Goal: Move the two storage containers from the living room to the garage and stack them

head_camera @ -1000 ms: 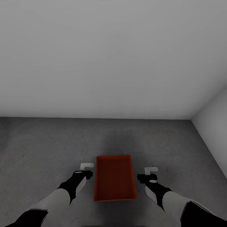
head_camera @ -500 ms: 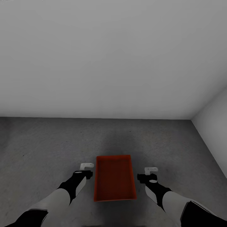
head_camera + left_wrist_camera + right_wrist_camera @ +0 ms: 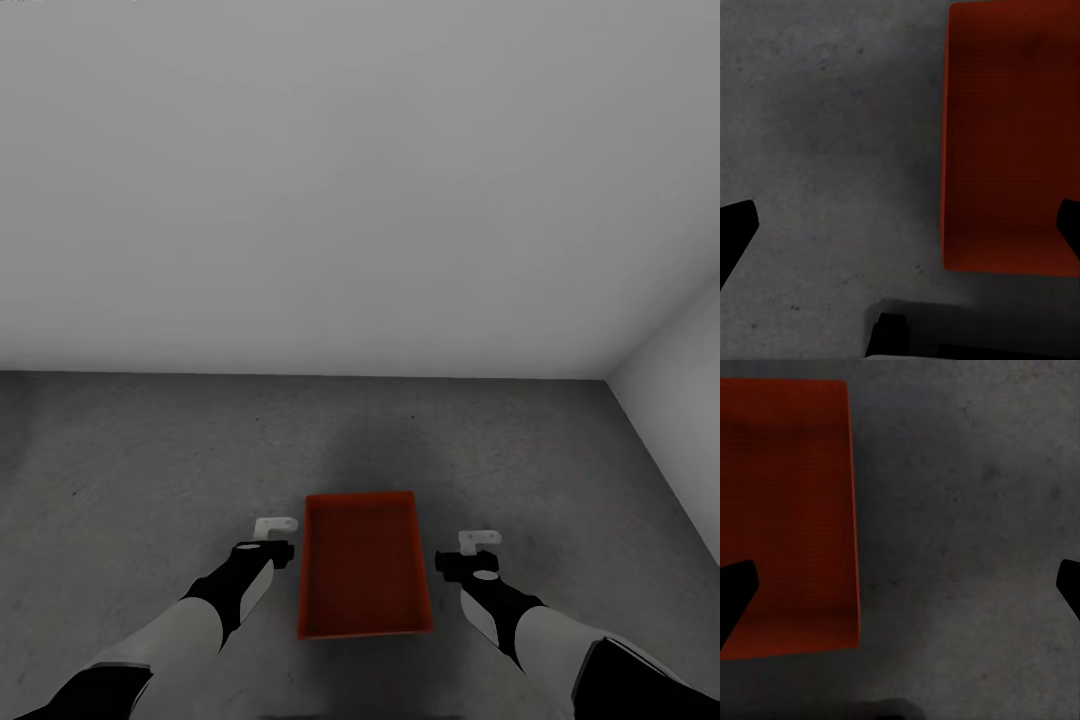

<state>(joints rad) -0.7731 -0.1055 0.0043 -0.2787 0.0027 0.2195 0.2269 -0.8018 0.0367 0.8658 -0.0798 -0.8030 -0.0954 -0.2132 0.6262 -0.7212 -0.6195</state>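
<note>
The storage container [image 3: 364, 564] sits on the grey concrete floor [image 3: 130, 470], a short way out from the pale wall [image 3: 360, 180]. The left gripper [image 3: 272, 538] hangs just beside one long side, the right gripper [image 3: 470, 552] beside the other, neither touching. Both jaws stand wide and empty; wrist views cut their fingertips off at the frame edges. Whether a second bin nests inside cannot be made out.

The head view looks forward and down from above both arms at the floor [image 3: 150, 450] and wall [image 3: 360, 200]. Each wrist view faces straight down, nearer the floor. All three share the bin [image 3: 365, 565] [image 3: 1012, 142] [image 3: 787, 510].
</note>
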